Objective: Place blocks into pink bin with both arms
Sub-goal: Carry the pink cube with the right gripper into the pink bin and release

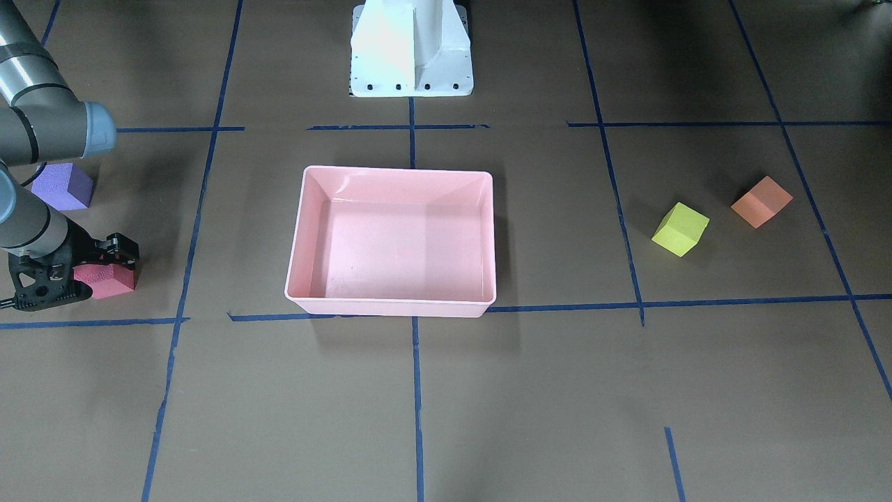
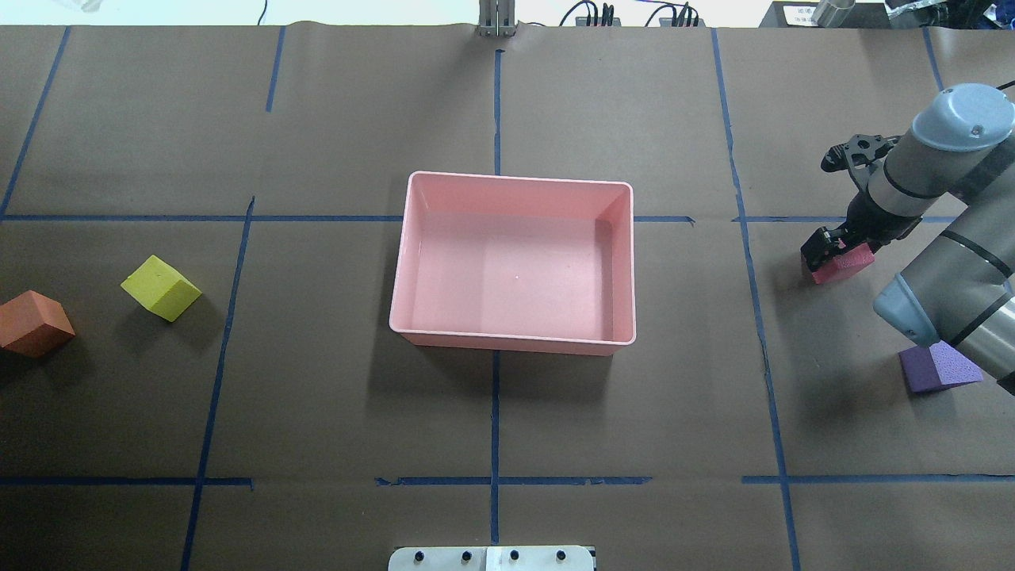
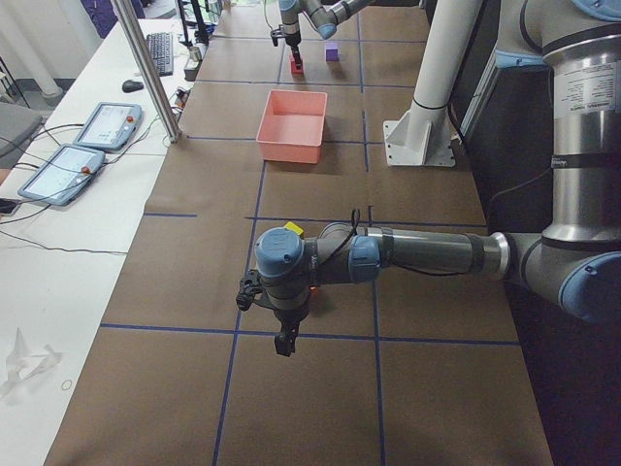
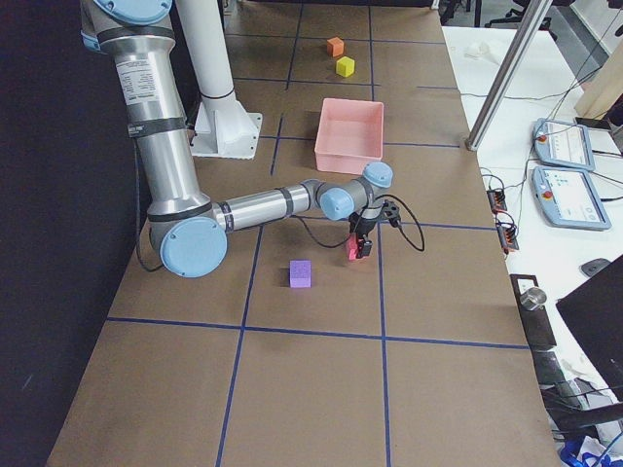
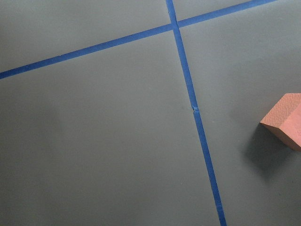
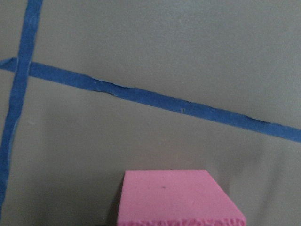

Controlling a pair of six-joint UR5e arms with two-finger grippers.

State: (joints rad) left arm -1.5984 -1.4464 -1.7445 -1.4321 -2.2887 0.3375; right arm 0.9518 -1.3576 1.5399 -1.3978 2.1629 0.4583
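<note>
This is a robotics lab. The surface point(image 2: 317, 396) is covered in brown paper marked off by a blue tape grid point(image 2: 495, 412), and a white bolted pedestal point(image 1: 411, 49) stands on it. Beyond the left end effector point(image 3: 283, 342), on the side away from the robot, a white bench point(image 3: 58, 291) carries two teach pendants point(image 3: 107, 124), a keyboard point(image 3: 160, 50) and loose cables point(image 3: 39, 238).

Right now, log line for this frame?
right gripper: at red block, grip unclear | left gripper: near orange block, state unclear | pink bin: empty

pink bin point(image 2: 515, 184) central; red block point(image 2: 847, 266) in right tool point(image 2: 830, 252), purple point(image 2: 940, 369) near; yellow-green point(image 2: 161, 287), orange point(image 2: 33, 323) left
</note>
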